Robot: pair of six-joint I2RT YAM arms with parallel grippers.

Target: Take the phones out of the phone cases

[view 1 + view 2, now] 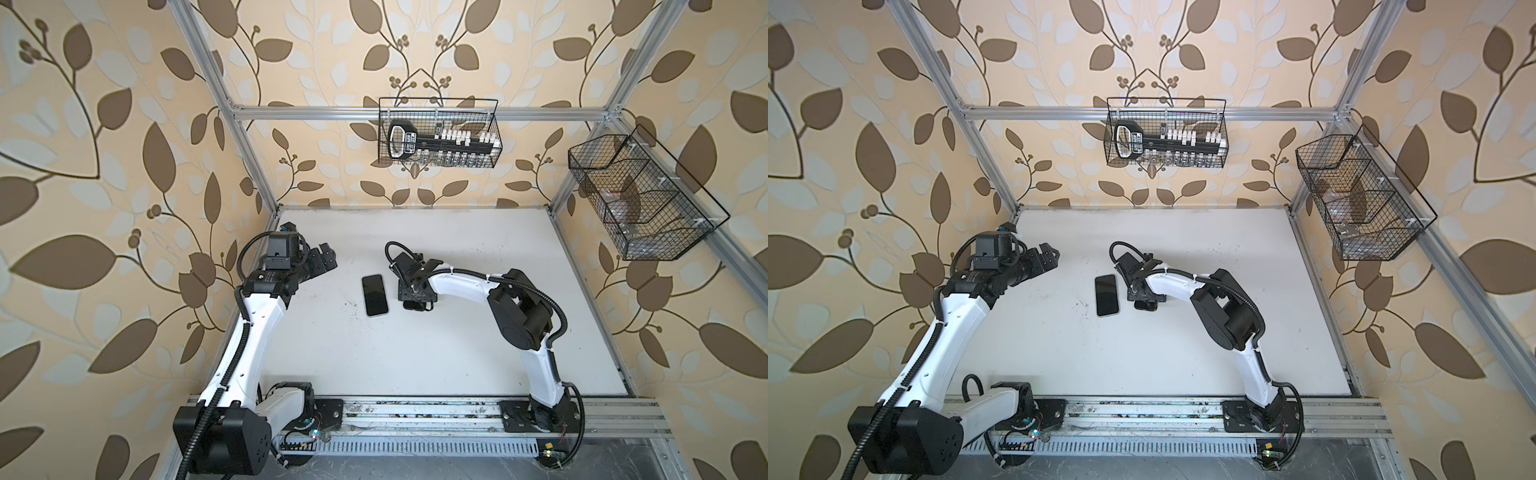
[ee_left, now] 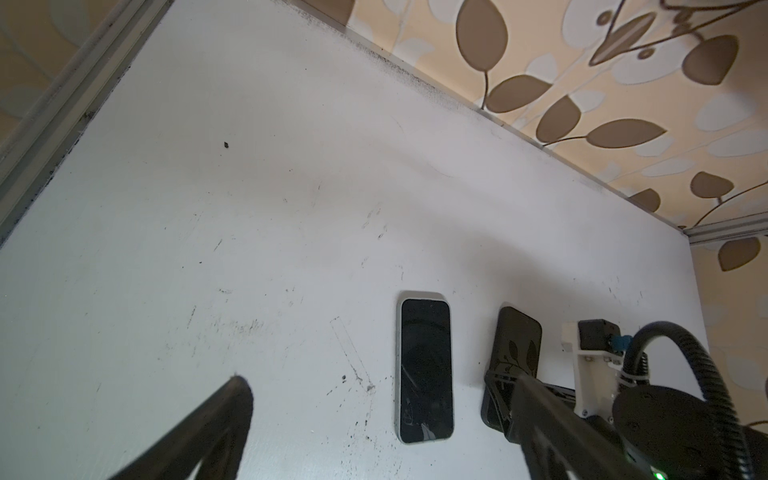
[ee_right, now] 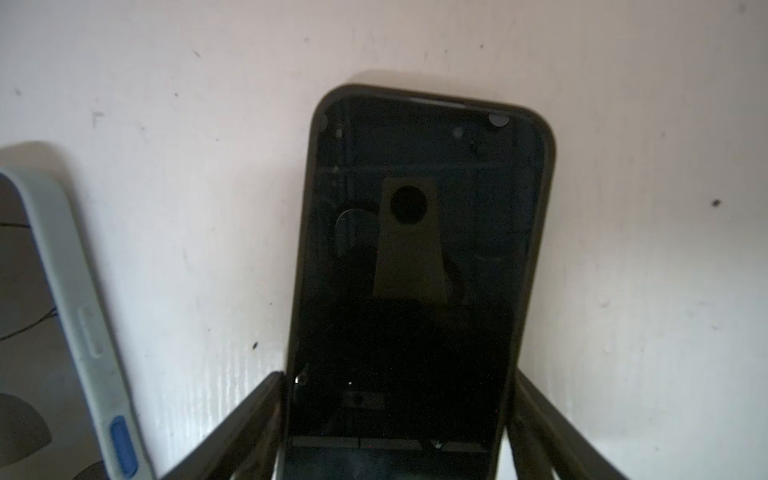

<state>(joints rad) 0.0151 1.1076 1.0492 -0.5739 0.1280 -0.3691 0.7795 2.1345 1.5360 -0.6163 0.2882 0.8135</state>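
On table [image 1: 415,353] | right end effector [image 3: 399,374] grasps black phone [image 3: 419,270] | left end effector [image 1: 326,257] released

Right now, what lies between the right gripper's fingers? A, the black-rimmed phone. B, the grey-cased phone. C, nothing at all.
A: the fingers of the right gripper flank the black-rimmed phone, while the grey-cased phone lies beside it, outside them.
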